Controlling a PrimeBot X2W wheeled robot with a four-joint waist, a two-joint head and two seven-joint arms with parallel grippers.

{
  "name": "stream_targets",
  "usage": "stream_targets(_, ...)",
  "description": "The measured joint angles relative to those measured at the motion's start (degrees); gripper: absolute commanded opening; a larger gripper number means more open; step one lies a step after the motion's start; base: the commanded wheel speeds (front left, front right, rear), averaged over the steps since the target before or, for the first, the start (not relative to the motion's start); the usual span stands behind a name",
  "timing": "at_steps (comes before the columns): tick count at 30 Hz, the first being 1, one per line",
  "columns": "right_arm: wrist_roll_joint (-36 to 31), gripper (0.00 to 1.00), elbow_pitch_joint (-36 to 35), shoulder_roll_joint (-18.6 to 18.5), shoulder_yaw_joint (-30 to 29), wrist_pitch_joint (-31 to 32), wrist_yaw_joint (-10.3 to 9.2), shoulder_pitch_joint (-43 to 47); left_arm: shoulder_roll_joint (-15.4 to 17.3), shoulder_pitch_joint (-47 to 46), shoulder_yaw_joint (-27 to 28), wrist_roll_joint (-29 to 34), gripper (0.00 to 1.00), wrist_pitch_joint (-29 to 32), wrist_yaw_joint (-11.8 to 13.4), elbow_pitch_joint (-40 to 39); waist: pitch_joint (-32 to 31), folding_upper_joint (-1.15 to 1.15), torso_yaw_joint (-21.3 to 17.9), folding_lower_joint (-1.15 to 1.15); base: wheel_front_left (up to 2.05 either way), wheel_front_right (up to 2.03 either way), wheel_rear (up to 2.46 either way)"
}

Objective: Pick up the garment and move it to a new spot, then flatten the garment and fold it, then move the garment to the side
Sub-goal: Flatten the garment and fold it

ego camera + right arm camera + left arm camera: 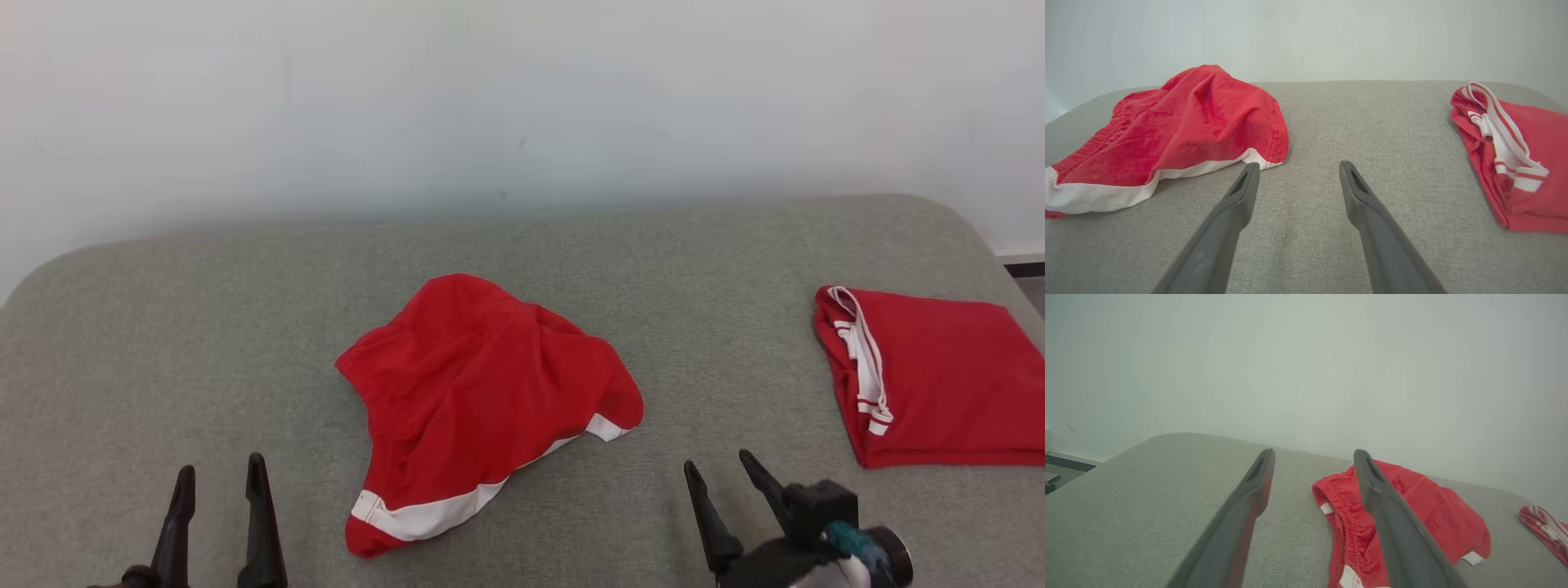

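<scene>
Red garment (pixel 482 400) with a white hem band sits crumpled in a heap mid-way across the grey fabric surface (pixel 163 327). Not flattened, not folded.

Head view: a folded red piece (pixel 939 376) lies flat at the far right, well apart from the heap. Left gripper (pixel 222 464) is low left, fingers spread wide with nothing between them, near the heap's lower corner but clear of it. Right gripper (pixel 718 460) is low right, equally wide and empty, between heap and folded piece, touching neither. Pale wall (pixel 490 98) behind.

Left wrist view: both fingers (pixel 1241 514) are blurred and gaping, bare fabric between them. One finger overlaps the garment's elastic waistband in frame. It looks to be above the cloth rather than on it, can't be sure.

Right wrist view: fingers wide apart over bare fabric, nothing held. The garment's white hem corner sits just past one fingertip. The folded piece is off to the other side, striped white waistband facing the gripper.
</scene>
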Motion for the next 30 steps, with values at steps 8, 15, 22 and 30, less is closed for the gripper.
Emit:
stream_targets(8,1.7,1.00,6.7,-0.5,-1.7,5.0,0.00,-8.7,-0.1,0.3,-1.9,1.0,1.00,0.0,-2.1,0.4,2.5,0.00,2.6,0.01,0.00,0.00,0.00)
stream_targets(15,3.3,1.00,15.8,-0.9,-0.1,8.4,0.00,-16.2,-0.1,-1.7,-5.2,1.3,1.00,0.0,-2.6,1.7,5.4,0.01,5.2,0.01,0.00,0.00,0.00)
stream_targets(22,5.9,1.00,22.4,-1.1,2.4,8.3,0.00,-20.7,-0.1,-3.6,-6.5,1.3,1.00,0.0,-2.8,2.5,7.7,0.01,7.2,0.02,0.00,0.00,0.00)
stream_targets(30,8.3,0.00,26.4,-2.2,6.3,3.4,0.00,-23.2,-0.1,-3.8,-6.4,1.3,1.00,0.0,-3.0,3.4,8.7,0.01,8.0,0.02,0.00,0.00,0.00)
